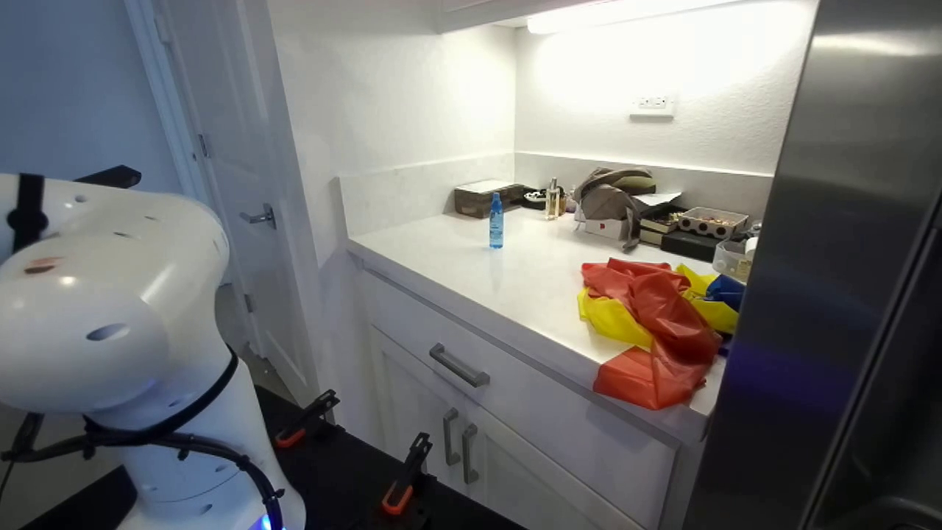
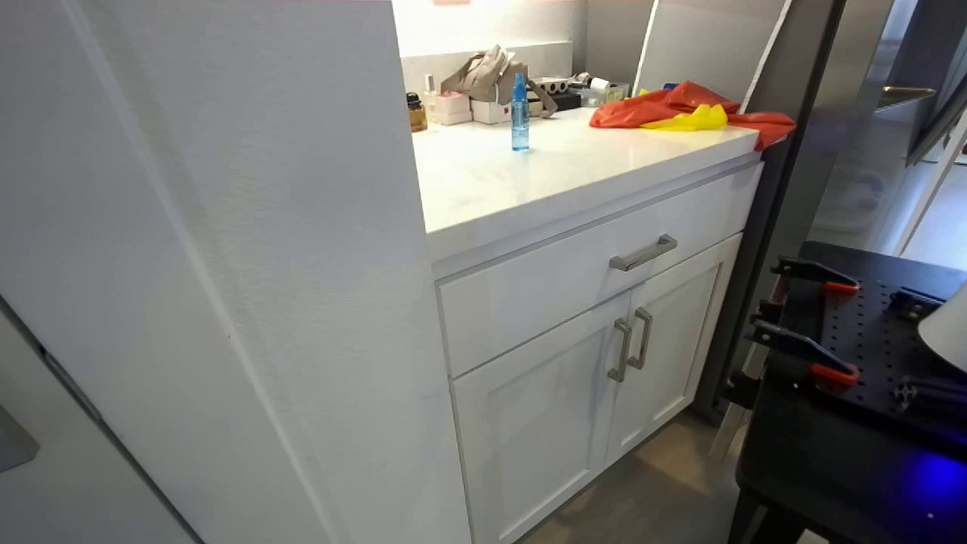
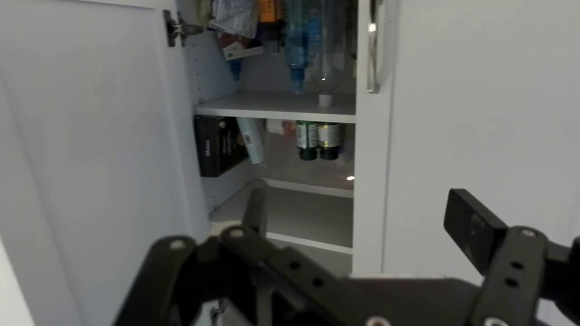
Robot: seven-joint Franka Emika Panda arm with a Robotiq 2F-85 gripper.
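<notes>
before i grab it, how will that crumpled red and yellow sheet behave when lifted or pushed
The crumpled sheet is probably floppy, as it lies in loose folds. Its sheen suggests a smooth, possibly slippery surface. In an exterior view a red end hangs over the edge of the counter, so a push that way might drag it off.

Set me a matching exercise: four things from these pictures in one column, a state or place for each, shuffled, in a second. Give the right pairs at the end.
Things
1. Black two-fingered end effector
2. Slim translucent blue bottle
3. Crumpled red, yellow and blue sheet
4. White panelled cabinet door, at the left of the wrist view

States and places
A. Hanging partly over the edge of the white countertop
B. Swung open
C. Jaws spread apart
D. Standing upright

Right pairs: 1-C, 2-D, 3-A, 4-B
</notes>
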